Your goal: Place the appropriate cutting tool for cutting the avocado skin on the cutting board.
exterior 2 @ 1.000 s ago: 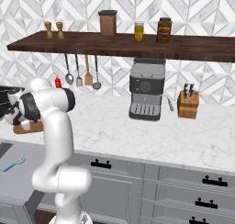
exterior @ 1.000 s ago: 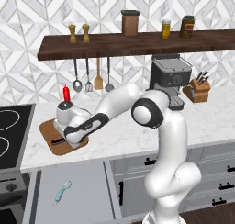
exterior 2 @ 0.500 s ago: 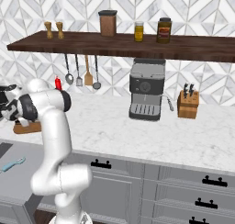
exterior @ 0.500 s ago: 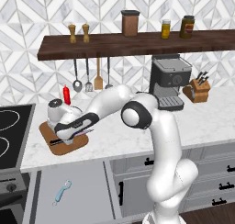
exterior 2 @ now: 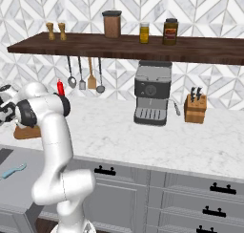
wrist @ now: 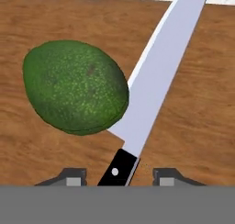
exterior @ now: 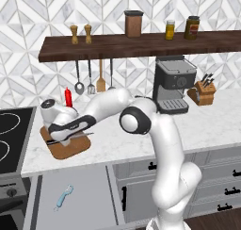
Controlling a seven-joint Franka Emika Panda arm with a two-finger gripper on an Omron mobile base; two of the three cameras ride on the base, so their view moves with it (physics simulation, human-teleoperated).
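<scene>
Seen from the hand, the dark green avocado (wrist: 75, 87) lies on the brown cutting board (wrist: 197, 126). The knife rests beside it on the wood, its silver blade (wrist: 165, 67) touching the fruit's right side and its black handle (wrist: 117, 170) pointing back between my fingers. My gripper (wrist: 120, 178) is open, with each fingertip (wrist: 73, 177) standing clear of the handle. In the left base view the gripper (exterior: 63, 132) hovers low over the board (exterior: 75, 150), hiding the avocado. The board (exterior 2: 27, 132) also shows at the far left of the right base view.
A light-blue peeler (exterior: 63, 197) lies on the low grey surface in front of the counter. The stove (exterior: 12, 130) is left of the board, and a red bottle (exterior: 68, 97) stands behind it. The coffee machine (exterior: 173, 85) and knife block (exterior: 201, 91) stand far right.
The arm swung left over the cutting board during the first half second. Since then the hand has moved about as far left again and stays low over the board.
</scene>
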